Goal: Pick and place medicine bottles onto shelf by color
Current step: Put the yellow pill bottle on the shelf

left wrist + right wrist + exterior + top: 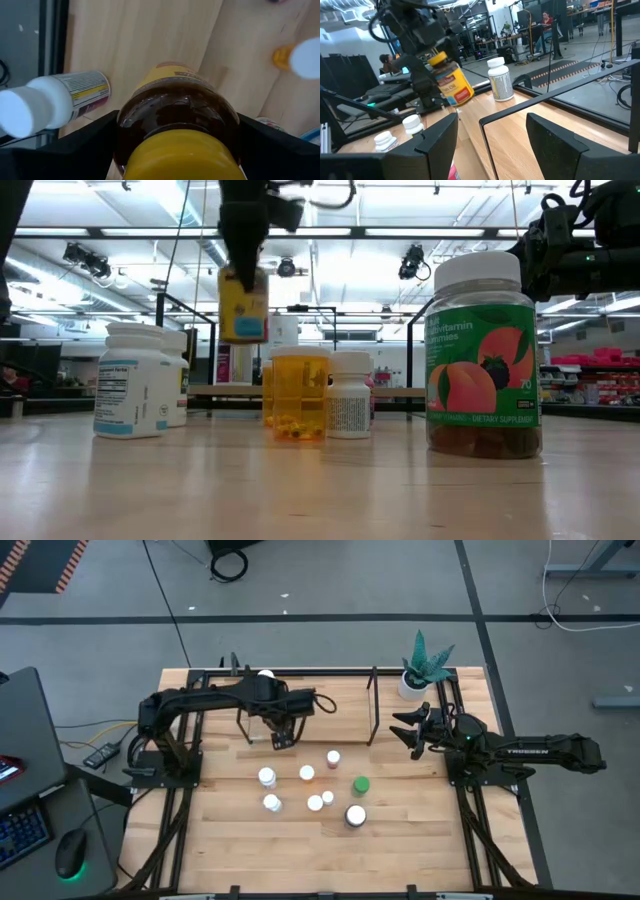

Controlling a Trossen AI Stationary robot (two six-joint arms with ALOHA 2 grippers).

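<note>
My left gripper [283, 738] hangs over the shelf's near side, shut on the amber medicine bottle with a yellow cap [243, 305]. That bottle also shows in the right wrist view [451, 81]. The shelf [320, 669] is a black-framed low board at the table's far side. A white-capped bottle [500, 79] stands upright on its base on the shelf's far edge. Several more medicine bottles [307, 773] stand on the table nearer the front. My right gripper [410, 730] waits level at the shelf's right end, open and holding nothing. My left gripper pinches the amber bottle between its two fingers at the shoulder [127, 122], just below the yellow cap [182, 155]. The fingers come from above, pointing steeply down. The bottle hangs below them, cap up and slightly tilted, lifted clear of the table and shelf.
A white pot with a green plant [415, 680] stands at the far right corner. A green-capped bottle [360, 785] and a big white-capped vitamin jar [483, 360] stand toward the table's front. The shelf's black uprights [372, 705] rise near both grippers.
</note>
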